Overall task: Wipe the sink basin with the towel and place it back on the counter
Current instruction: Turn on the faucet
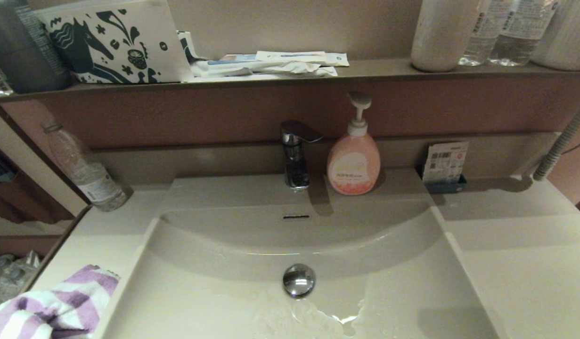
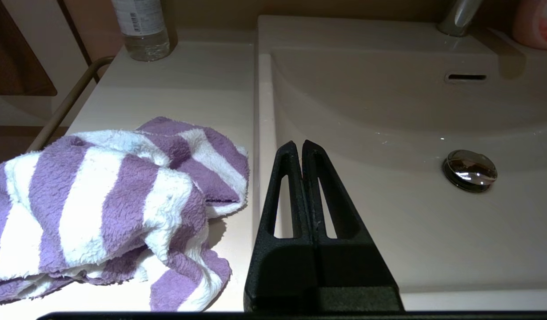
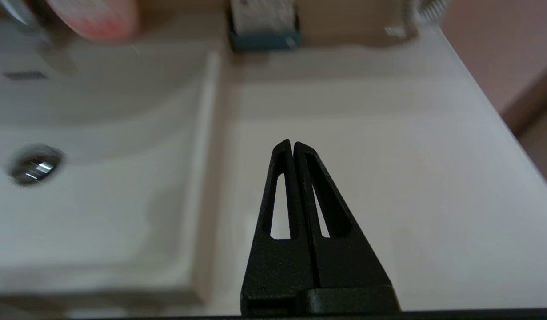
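The left gripper (image 2: 301,144) has its fingers pressed together with nothing between them, hovering over the front left rim of the sink basin (image 2: 389,213), where the basin meets the surface (image 2: 202,80). Just beside it lies the towel (image 2: 113,200), a rumpled heap of purple and white stripes at the front left corner of the surface, apart from the fingers and outside the basin.

The right gripper (image 3: 293,144) is likewise closed tight and empty, held above the bare right part of the surface (image 3: 389,155), near the basin's right rim.

In the head view neither arm shows. The towel (image 1: 54,306) sits at the front left corner, its edge close to the basin's rim. The basin (image 1: 214,292) holds what looks like a film of water around the chrome drain plug (image 1: 298,280), though glare makes that hard to confirm. At the back edge stand the faucet (image 1: 295,155) and, just to its right, a pink soap pump bottle (image 1: 354,162). A clear plastic bottle (image 1: 87,172) stands at the back left corner, and a small packet in a dark holder (image 1: 444,167) sits along the back edge on the right.
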